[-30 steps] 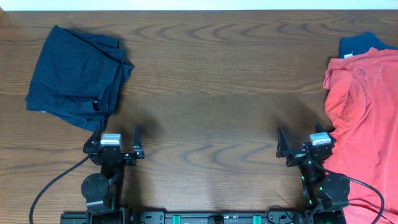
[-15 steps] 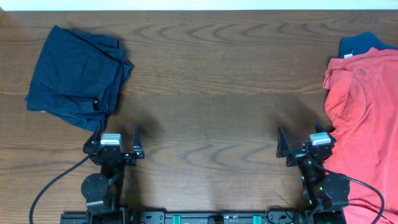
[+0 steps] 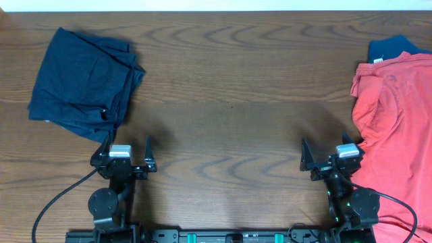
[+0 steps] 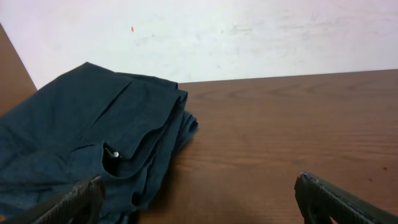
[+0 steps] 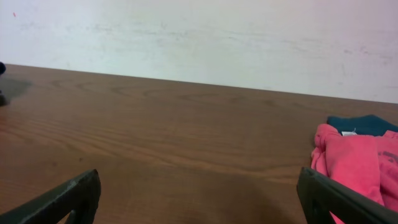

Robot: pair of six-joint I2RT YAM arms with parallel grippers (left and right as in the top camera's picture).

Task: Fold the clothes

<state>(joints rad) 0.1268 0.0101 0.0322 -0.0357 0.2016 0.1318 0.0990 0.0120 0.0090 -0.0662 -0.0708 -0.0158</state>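
Both wide, empty | left claw [image 3: 129, 148]: navy garment [image 3: 81, 81] just ahead-left | right claw [image 3: 325, 148]: coral T-shirt [image 3: 395, 115] just beside

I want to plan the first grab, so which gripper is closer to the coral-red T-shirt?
Right. The right gripper sits open beside the coral-red T-shirt, at its near edge; the left gripper is across the table, just below the dark navy garment.

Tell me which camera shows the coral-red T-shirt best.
Overhead. It shows the coral-red T-shirt spread along the right edge of the table, cropped by the frame, overlapping a blue garment. The right wrist view catches only a bunched corner at its right side; the left wrist view shows none of it.
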